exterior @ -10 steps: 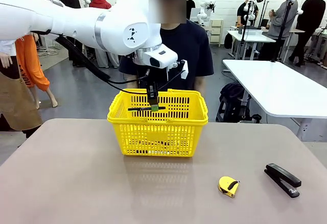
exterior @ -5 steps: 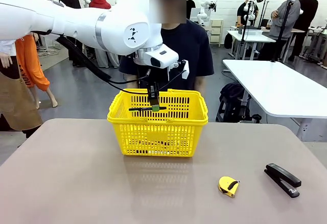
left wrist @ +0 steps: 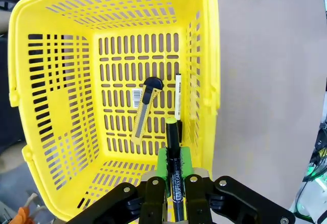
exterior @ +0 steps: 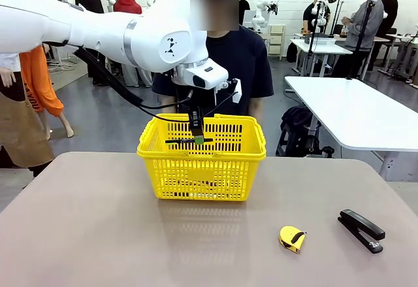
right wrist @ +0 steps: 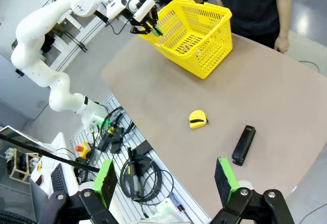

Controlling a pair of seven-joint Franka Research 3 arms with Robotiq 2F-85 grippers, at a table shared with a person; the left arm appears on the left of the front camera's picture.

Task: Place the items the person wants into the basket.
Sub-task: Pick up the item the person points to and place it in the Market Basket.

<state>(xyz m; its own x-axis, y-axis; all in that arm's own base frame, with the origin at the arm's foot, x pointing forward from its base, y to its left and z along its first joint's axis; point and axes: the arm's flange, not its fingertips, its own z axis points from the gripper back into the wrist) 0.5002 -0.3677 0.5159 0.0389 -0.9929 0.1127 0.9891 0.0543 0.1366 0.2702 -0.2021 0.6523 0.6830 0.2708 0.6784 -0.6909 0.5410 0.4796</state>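
My left gripper hangs over the yellow basket, shut on the thin black pen with a yellow tip, which is held level over the opening. In the left wrist view the green pads clamp the pen above the basket's open inside. On the basket floor lie the yellow-and-black utility knife and the white-barrelled marker. The person in a black T-shirt stands just behind the basket. My right gripper is open, high above the table's near corner.
A yellow tape measure and a black stapler lie on the brown table at front right. A white table stands at the right, and other people are farther back.
My left wrist has shifted only slightly over the basket, with the pen still held. People in the background have moved a little.
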